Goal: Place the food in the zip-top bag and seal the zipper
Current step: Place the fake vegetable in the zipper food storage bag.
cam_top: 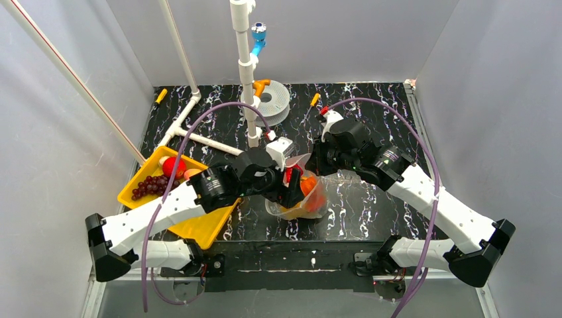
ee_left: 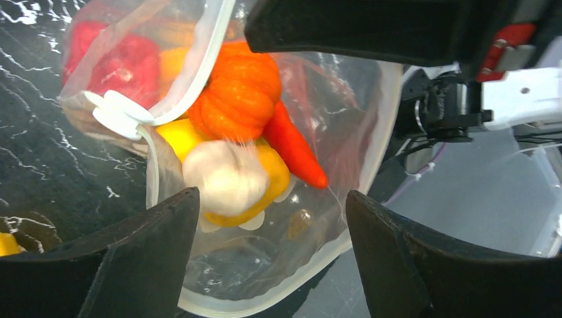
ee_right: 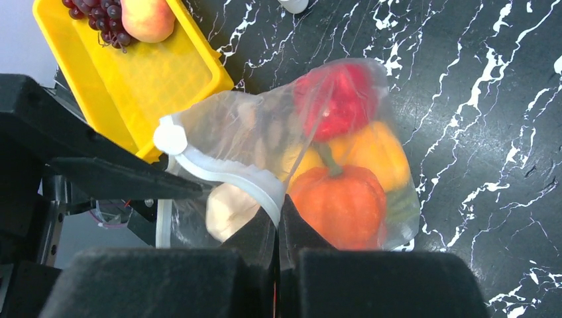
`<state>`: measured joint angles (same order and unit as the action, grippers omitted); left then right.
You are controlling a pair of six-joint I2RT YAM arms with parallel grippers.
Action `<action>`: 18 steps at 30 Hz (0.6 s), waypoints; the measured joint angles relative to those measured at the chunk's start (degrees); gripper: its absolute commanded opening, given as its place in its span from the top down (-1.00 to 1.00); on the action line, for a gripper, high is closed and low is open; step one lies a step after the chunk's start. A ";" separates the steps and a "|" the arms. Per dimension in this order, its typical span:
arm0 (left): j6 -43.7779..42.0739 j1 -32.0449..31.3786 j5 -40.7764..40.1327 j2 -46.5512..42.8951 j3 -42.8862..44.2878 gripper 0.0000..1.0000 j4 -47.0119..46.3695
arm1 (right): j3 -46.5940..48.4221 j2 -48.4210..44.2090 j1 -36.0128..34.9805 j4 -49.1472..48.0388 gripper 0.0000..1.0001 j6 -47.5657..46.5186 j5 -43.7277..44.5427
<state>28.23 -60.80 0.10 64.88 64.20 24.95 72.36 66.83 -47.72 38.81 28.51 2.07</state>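
Pouch check: clear dotted zip-top bag point(ee_right: 245, 126) on black desk point(cam_top: 371, 106), holding glossy toy food point(ee_right: 338, 202).
Limp, slippery; right fingers point(ee_right: 305, 235) clench its stiffer whitish zipper strip point(ee_right: 225, 175), probably best hold. Left fingers point(ee_left: 159, 225) released, empty.

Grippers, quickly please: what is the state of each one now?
Left gripper: open, holding nothing.
Right gripper: closed on the zip-top bag at its rim.

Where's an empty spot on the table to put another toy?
Bare table shows at the back right, between the grey disc and the wall, and right of the bag, before the near edge. The tray is bare at its end nearer the bag. Crowded: the middle, where the left gripper and right gripper meet the bag.
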 measured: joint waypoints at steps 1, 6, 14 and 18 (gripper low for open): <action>-0.31 -0.07 -0.48 0.57 0.44 -0.62 0.72 | 0.00 -0.02 0.00 0.02 0.97 0.04 0.00; -1.90 -0.09 -1.86 1.07 2.29 -0.66 3.10 | 0.00 -0.31 0.00 0.02 0.97 0.13 0.04; -2.60 -0.09 -3.06 -10.27 1.44 -0.65 6.43 | -0.13 -1.01 0.00 -0.17 0.97 0.44 -0.17; -1.49 -0.09 -4.39 -15.19 -2.38 -0.58 7.08 | -0.15 -1.07 0.00 -0.46 0.97 0.70 -0.74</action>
<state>26.74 -60.88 -4.29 49.69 61.82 32.03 72.20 65.76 -47.72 38.35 29.21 1.32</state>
